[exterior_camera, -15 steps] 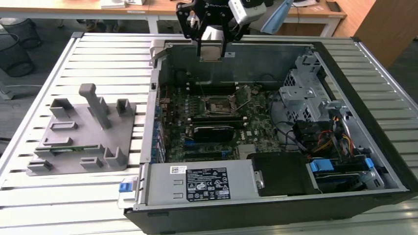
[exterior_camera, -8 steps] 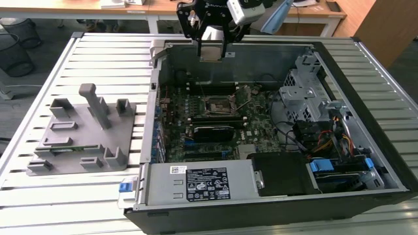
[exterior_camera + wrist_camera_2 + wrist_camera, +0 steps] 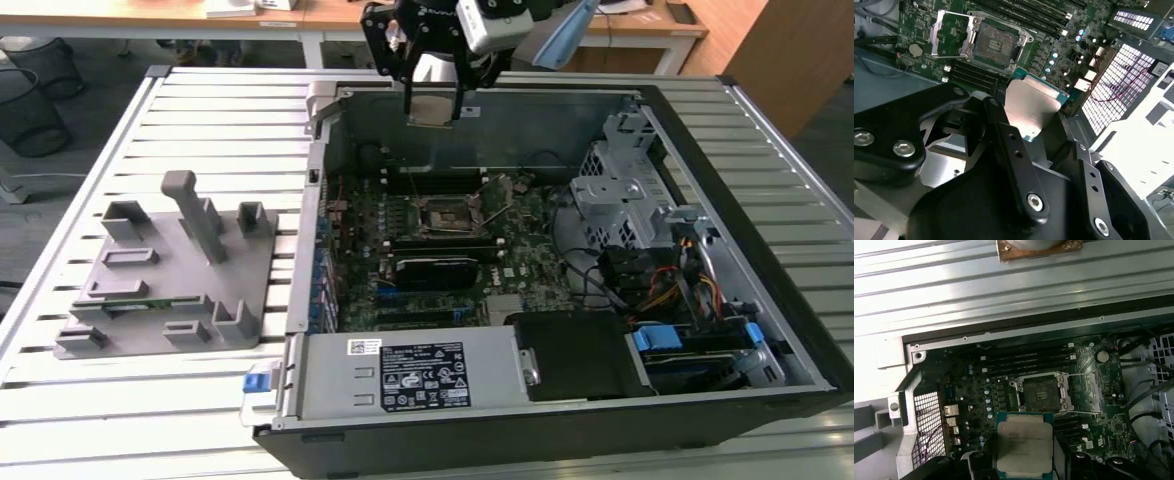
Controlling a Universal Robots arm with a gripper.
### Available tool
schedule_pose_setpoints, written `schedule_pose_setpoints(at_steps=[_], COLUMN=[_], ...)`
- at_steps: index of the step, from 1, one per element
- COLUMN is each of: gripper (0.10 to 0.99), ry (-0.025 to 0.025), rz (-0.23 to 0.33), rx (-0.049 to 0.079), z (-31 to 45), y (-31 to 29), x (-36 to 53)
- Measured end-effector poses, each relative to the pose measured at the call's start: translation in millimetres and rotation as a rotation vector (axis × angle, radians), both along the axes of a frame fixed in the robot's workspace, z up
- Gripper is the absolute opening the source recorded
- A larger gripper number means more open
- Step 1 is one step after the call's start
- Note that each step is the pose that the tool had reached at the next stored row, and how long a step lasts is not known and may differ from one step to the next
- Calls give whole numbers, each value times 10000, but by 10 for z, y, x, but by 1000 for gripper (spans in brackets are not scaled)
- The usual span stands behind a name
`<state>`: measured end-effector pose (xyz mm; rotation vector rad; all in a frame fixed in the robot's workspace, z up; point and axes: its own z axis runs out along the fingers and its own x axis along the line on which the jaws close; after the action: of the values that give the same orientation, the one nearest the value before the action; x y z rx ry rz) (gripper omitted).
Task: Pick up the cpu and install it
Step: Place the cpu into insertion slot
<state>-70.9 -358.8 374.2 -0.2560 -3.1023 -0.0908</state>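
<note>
Slatted table (image 3: 200,120), open case (image 3: 747,300). In the exterior view my gripper (image 3: 434,112) hung above its far wall, fingers clamped on the cpu (image 3: 430,106). Second wrist view: socket (image 3: 993,45) lay open, well apart. First wrist view: I judged keeping the cpu flat and square to the socket mattered most.

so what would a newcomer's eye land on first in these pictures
The gripper holds the cpu in the air over the open computer case, near its far wall in the exterior view. Inside the case, the empty socket sits open. A grey fixture stands on the slatted table at the exterior view's left.
</note>
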Motion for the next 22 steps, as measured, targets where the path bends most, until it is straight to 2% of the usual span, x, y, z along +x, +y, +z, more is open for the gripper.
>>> schedule_pose_setpoints(at_steps=[14, 22], gripper=[537, 537], ry=[2, 6], rz=[-1947, -2841], rx=[-195, -241], z=[-11, -15], y=[0, 0], x=[0, 0])
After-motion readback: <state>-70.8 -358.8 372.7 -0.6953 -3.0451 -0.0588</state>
